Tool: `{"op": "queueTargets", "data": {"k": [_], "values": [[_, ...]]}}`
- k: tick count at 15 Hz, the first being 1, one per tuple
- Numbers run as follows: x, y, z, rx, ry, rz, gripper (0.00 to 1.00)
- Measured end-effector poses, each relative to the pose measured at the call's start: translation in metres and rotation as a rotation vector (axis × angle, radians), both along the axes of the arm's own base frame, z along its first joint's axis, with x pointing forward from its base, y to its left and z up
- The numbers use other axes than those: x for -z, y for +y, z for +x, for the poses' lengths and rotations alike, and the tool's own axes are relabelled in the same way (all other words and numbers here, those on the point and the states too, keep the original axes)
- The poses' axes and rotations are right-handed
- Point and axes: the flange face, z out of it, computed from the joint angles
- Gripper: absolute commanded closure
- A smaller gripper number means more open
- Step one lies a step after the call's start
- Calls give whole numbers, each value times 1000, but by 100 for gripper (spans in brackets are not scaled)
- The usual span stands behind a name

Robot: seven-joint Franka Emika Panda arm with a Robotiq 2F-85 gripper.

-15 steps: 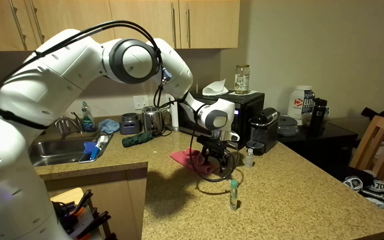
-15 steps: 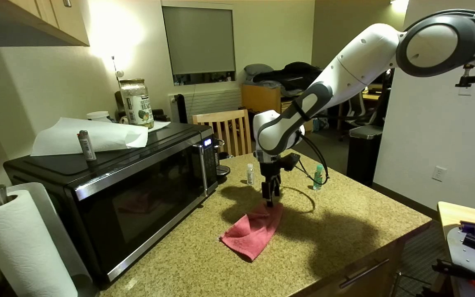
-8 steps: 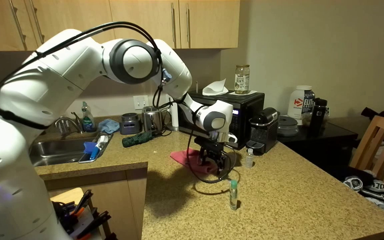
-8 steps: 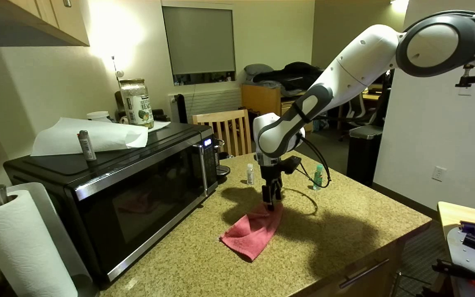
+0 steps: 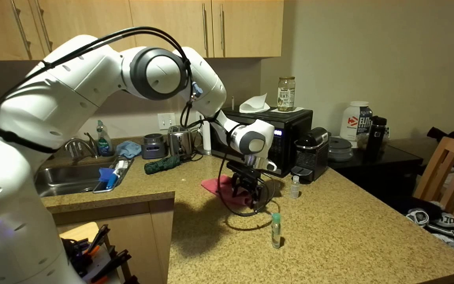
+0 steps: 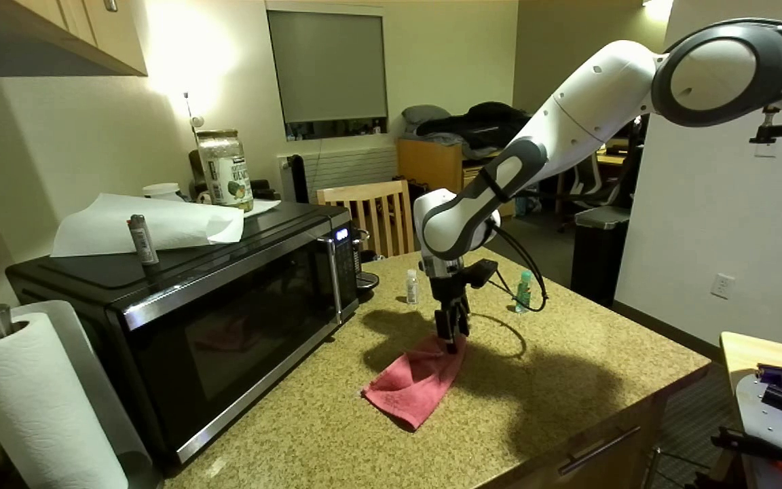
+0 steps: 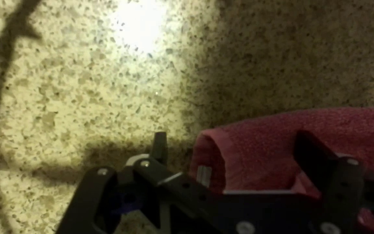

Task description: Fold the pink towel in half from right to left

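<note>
We see the towel [image 6: 410,390] lying rumpled on the counter [image 6: 296,414] in front of the microwave [image 6: 241,326], with the fingers [image 7: 159,144] pointing down over its end nearer the clear bottle [image 6: 412,288] and the green-capped bottle [image 6: 524,293], presumably because a fold starts from an edge. In the wrist view they stand well apart: one is past the towel over bare counter, the other over the towel, so the curled hem [image 7: 229,156] lies between them. We think that spread is meant to let them pinch the hem from both sides; nothing looks gripped yet. The curl leaves a gap that should help, though we cannot tell whether either finger touches the towel. Both bottles stand upright, apart from it, so folding away from them should have room.
</note>
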Motion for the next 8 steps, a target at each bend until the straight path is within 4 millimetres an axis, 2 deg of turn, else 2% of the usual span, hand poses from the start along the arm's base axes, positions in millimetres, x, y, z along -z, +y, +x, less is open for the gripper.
{"op": "queueTargets", "data": {"k": [4, 8], "values": [[-1, 0, 0, 1, -1, 2, 0], [-8, -1, 9, 6, -66, -4, 0]]}}
